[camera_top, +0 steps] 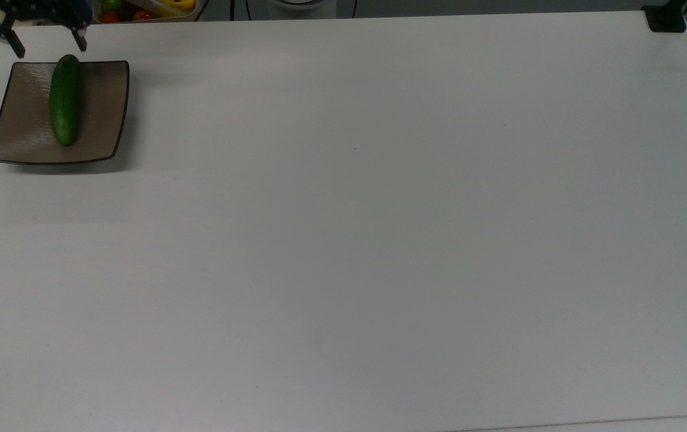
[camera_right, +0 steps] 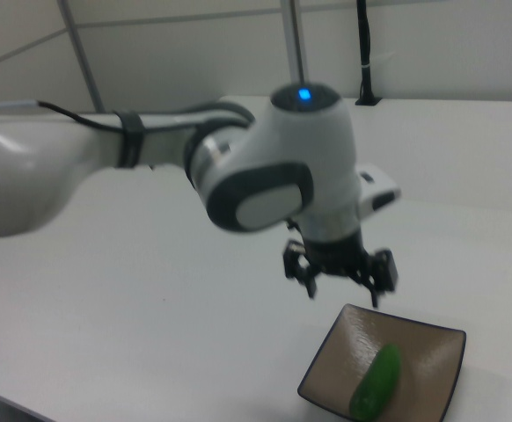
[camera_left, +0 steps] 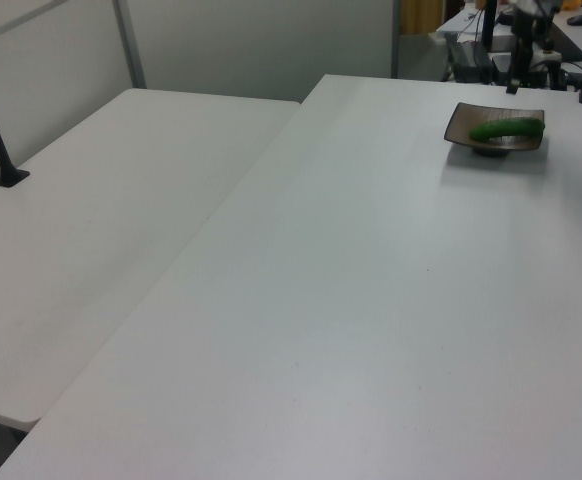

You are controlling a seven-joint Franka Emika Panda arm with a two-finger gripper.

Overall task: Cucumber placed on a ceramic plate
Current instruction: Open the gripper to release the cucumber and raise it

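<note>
Cucumber (camera_top: 65,99) lies on ceramic plate (camera_top: 103,108); tool (camera_top: 47,43) spread, partly cropped.

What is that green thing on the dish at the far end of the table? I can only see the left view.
Observer: A cucumber. The top view shows it lying flat on a square brown plate with a thin dark rim.
Operator: Is the robot's claw holding it?
Observer: No. In the right view the gripper hangs above the plate's far edge, open, with nothing between its fingers.
Operator: Anything else nearby?
Observer: In the top view, a container with red, yellow and green items sits just past the table's edge.
</note>
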